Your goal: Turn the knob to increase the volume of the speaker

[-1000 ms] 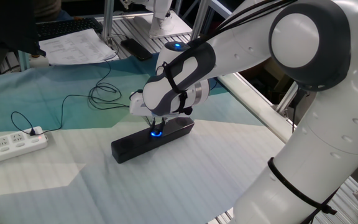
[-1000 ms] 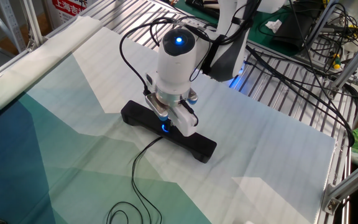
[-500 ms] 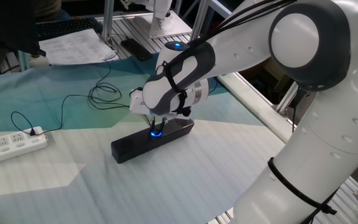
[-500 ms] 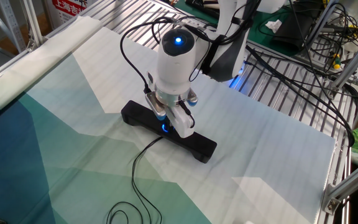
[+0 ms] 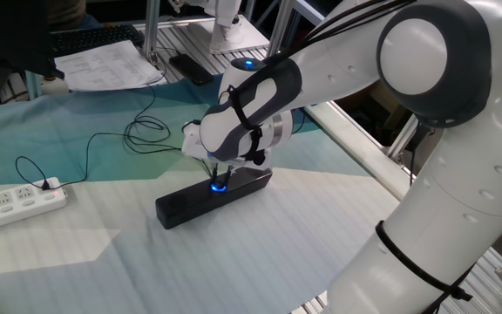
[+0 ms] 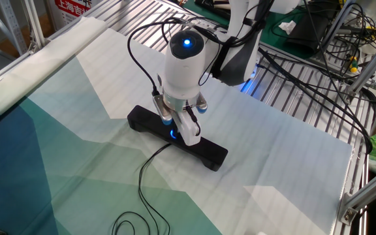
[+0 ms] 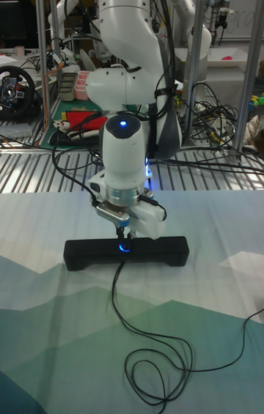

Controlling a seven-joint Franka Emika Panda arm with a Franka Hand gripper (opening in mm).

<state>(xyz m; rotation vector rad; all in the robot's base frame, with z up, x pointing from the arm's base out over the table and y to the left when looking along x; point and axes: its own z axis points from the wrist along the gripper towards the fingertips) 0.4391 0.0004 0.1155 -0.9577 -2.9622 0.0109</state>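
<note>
The speaker (image 5: 179,206) is a long black bar lying on the striped cloth, also seen in the other fixed view (image 6: 209,155) and the tall view (image 7: 81,253). Its knob (image 5: 219,185) glows blue midway along the bar (image 6: 173,135) (image 7: 122,248). My gripper (image 5: 219,178) points straight down onto the knob, with its fingers closed around it (image 6: 175,129) (image 7: 122,238). The white wrist hides most of the fingers, and blue light shows between their tips.
A thin black cable (image 7: 147,355) runs from the speaker in loops over the cloth (image 5: 103,139). A white power strip (image 5: 16,205) lies at the left. Papers (image 5: 103,65) and a metal rail (image 5: 356,139) border the cloth; tangled cables (image 6: 318,39) lie behind.
The wrist has twisted a little about its vertical axis over the knob; the white block on it has swung round slightly. The speaker has stayed in place.
</note>
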